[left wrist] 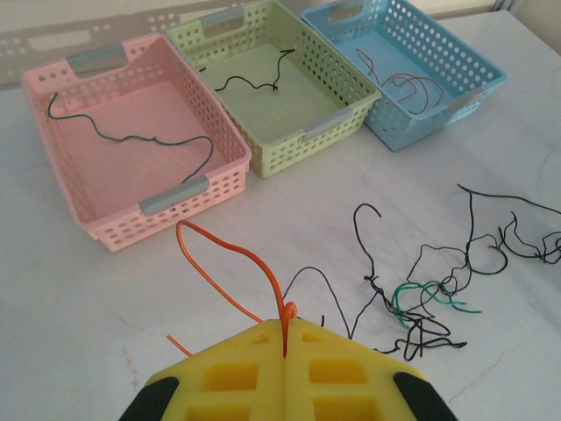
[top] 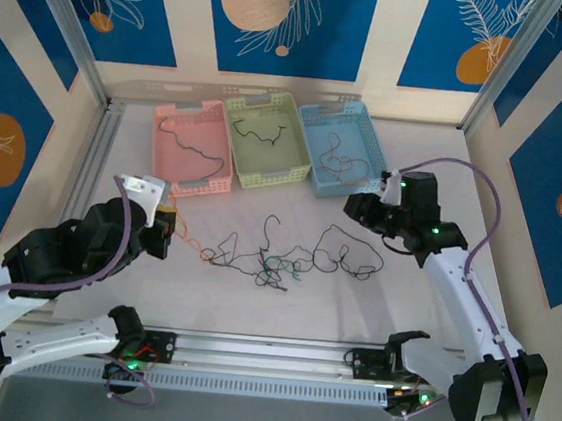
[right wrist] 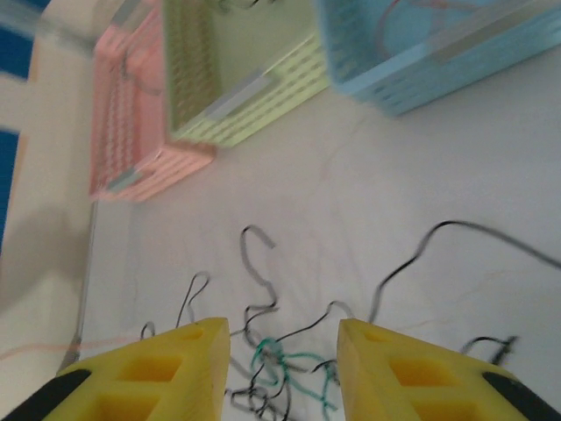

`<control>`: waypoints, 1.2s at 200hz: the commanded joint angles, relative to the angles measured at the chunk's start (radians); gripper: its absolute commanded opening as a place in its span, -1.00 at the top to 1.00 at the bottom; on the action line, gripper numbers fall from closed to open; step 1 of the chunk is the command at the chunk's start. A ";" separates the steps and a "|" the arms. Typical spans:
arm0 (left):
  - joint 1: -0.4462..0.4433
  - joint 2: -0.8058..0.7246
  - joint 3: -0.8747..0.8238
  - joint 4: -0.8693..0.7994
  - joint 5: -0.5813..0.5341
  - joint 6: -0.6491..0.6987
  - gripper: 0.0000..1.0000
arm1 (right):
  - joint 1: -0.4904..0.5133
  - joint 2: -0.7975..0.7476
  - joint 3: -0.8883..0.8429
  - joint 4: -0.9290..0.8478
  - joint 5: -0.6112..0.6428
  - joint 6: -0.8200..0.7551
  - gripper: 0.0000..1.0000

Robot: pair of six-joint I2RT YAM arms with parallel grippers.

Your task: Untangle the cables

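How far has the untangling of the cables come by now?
Done: the pink basket, green basket and blue basket each hold one cable. In hand: the left pincer is shut on the orange cable; the right pincer hangs open over the knot. Left: its black and green cables, tangled on the table.

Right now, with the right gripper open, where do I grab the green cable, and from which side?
Take the green cable by its loose tail, which lies flat on the table and pokes out clear of the black strands; its other part is knotted among them. Probably best straight down from above with the right gripper, fingers straddling the tail.
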 commanded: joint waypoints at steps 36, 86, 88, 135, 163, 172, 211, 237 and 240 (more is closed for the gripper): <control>0.010 -0.006 0.028 0.014 0.006 0.016 1.00 | 0.393 0.352 0.158 0.049 -0.004 0.113 0.35; 0.010 -0.019 0.023 -0.002 -0.005 0.013 1.00 | 0.554 0.684 0.364 0.092 0.004 0.149 0.32; 0.009 -0.020 0.022 -0.002 -0.006 0.014 1.00 | 0.558 0.697 0.373 0.091 -0.001 0.150 0.32; 0.010 -0.030 0.011 -0.008 -0.011 0.009 1.00 | 0.597 0.869 0.486 0.080 -0.023 0.167 0.35; 0.009 -0.037 0.011 -0.017 -0.017 0.011 1.00 | 0.602 0.907 0.505 0.072 -0.021 0.170 0.40; 0.010 -0.038 0.011 -0.018 -0.019 0.012 1.00 | 0.603 0.916 0.507 0.073 -0.024 0.171 0.43; 0.009 -0.043 0.007 -0.024 -0.019 0.008 1.00 | 0.613 0.939 0.529 0.062 -0.029 0.164 0.54; 0.011 -0.044 0.010 -0.030 -0.021 0.007 1.00 | 0.613 0.944 0.529 0.048 -0.004 0.167 0.46; 0.010 -0.045 0.011 -0.030 -0.021 0.008 1.00 | 0.613 0.946 0.529 0.049 -0.006 0.169 0.45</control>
